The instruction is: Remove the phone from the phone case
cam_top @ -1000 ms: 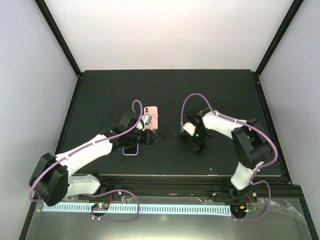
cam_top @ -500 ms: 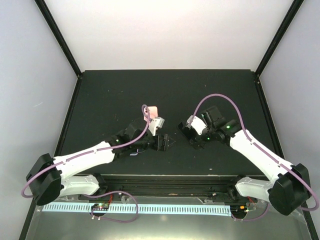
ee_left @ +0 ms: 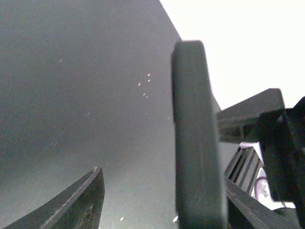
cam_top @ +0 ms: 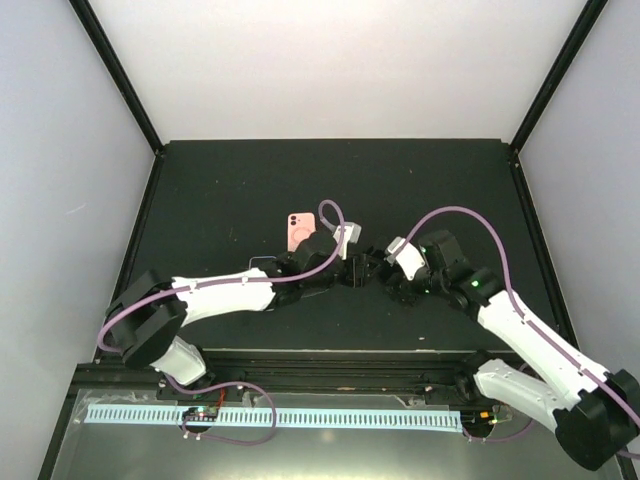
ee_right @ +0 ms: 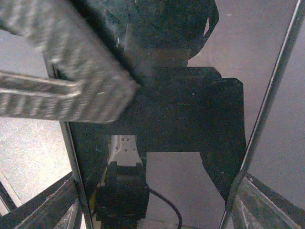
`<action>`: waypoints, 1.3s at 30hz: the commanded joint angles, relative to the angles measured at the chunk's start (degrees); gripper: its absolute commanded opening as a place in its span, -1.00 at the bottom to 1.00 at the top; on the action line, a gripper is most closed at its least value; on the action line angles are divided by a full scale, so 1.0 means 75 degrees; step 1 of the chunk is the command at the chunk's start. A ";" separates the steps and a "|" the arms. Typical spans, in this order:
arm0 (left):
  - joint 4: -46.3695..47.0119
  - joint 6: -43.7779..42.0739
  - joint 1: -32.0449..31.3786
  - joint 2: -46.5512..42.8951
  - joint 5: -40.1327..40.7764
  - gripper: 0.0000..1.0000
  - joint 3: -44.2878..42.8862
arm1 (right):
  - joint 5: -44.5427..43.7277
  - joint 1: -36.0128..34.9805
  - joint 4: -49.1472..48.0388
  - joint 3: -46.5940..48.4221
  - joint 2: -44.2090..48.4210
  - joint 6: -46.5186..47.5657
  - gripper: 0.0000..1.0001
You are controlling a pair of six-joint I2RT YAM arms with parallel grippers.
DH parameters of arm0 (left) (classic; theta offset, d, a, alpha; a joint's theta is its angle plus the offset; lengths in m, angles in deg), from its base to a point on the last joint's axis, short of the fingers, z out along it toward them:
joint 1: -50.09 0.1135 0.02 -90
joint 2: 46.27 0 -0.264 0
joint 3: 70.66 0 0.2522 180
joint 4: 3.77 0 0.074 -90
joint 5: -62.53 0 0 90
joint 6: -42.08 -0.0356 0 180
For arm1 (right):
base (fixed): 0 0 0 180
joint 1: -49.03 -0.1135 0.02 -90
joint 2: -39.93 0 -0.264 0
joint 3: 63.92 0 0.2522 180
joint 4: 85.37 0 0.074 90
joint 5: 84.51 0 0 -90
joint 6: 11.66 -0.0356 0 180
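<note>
The salmon-pink phone case lies flat on the black mat, back up, with its pale ring showing. It is apart from both grippers. My two grippers meet just right of it, the left gripper facing the right gripper. In the right wrist view the phone, a glossy black slab with silvery edges, sits between my right gripper fingers, which are shut on its sides. In the left wrist view the phone stands edge-on beside one finger of my left gripper. The other finger is well clear, so the jaws are open.
The black mat is ringed by a raised black frame, with white walls behind and at the sides. The purple cables loop over each arm. A slotted white strip runs along the front below the arm bases.
The left arm has swung inward and the grippers now meet at mid-table. The left gripper has moved right past the case, which it hid a moment ago, and its jaws have narrowed.
</note>
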 commanded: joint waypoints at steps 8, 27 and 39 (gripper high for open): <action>0.2061 0.0182 -0.0157 0.0650 -0.0411 -0.23 -0.0348 | 0.0030 0.0205 -0.0982 -0.0259 0.0613 -0.0273 -0.99; 0.1524 -0.0853 -0.0011 0.0300 -0.0907 -0.97 -0.0788 | 0.0924 0.0208 -0.0875 0.0109 0.0589 -0.0283 -0.08; -0.3581 -0.4529 0.0812 -0.2961 -0.2735 -0.97 -0.1478 | 0.4558 0.0208 0.2187 0.2544 -0.0123 0.1232 0.99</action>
